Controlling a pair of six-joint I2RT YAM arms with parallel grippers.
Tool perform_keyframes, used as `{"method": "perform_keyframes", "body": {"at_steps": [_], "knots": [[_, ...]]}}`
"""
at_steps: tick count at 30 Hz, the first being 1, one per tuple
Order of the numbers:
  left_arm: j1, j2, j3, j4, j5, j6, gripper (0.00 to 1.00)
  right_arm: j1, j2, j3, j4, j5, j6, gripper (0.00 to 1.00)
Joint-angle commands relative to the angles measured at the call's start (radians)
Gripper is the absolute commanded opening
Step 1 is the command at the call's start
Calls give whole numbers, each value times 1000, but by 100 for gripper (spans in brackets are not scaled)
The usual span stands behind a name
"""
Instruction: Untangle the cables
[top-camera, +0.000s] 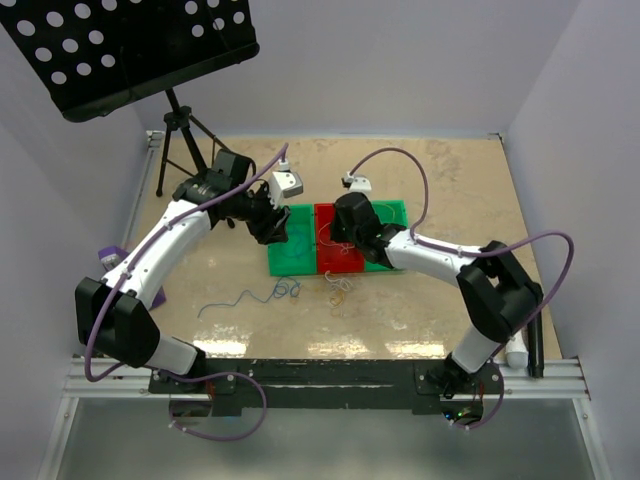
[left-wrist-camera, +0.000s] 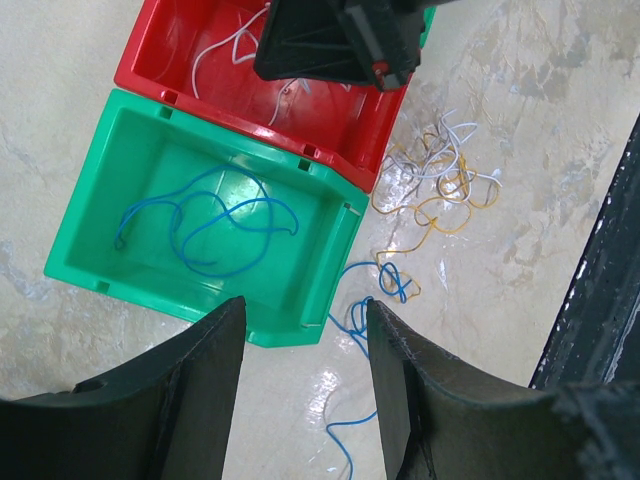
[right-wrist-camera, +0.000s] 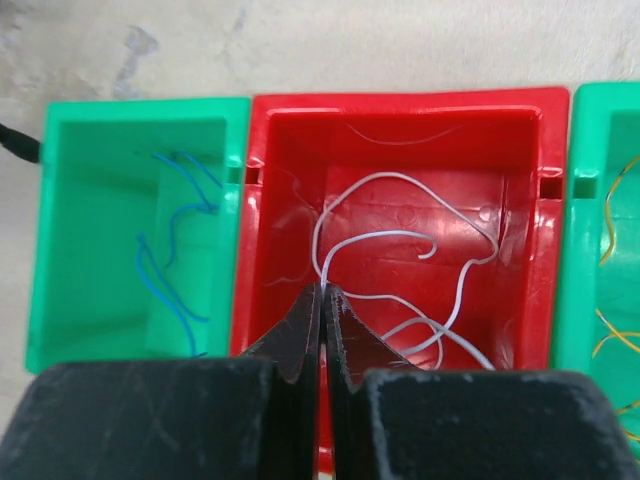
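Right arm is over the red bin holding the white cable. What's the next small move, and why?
Probably open the right gripper to release the white cable. Its jaws are pinched shut on the cable directly over the red bin, and the rest of the cable already lies inside that bin, so letting go should leave it sorted there.

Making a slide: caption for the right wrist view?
Right hand pinching a white cable over the red bin.
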Motion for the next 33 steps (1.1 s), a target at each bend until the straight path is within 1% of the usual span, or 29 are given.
{"method": "perform_keyframes", "body": {"at_steps": [1, 9, 16, 17, 19, 21, 23, 24, 28, 30, 31, 33], "knots": [[7, -34, -4, 27, 20, -3, 56, 0, 61, 46, 49, -7, 11, 0], [9, -27, -1, 29, 21, -4, 56, 0, 194, 155, 38, 10, -8, 0], [9, -29, -4, 26, 14, 2, 56, -2, 196, 200, 6, 56, -6, 0], [10, -29, -6, 27, 14, 3, 56, -2, 195, 200, -1, 59, -11, 3], [12, -29, -9, 26, 14, 5, 56, 0, 192, 201, -18, 60, -20, 17], [14, -27, -9, 25, 20, 8, 56, -2, 178, 188, -23, 63, -23, 35], [14, -20, -3, 9, 40, 20, 56, -2, 153, 168, -23, 65, -25, 46], [14, -15, 3, -2, 46, 20, 57, -3, 141, 161, -26, 67, -26, 50], [14, -6, 9, 1, 37, 17, 57, -2, 55, 152, -41, 53, -31, 59], [14, -3, 9, 6, 35, 13, 57, -2, 11, 163, -44, 44, -37, 60], [14, -3, 14, 6, 40, 11, 57, -2, -8, 170, -75, 45, -41, 60], [14, -3, 17, 6, 43, 8, 57, -2, -34, 187, -100, 48, -43, 59]]}}
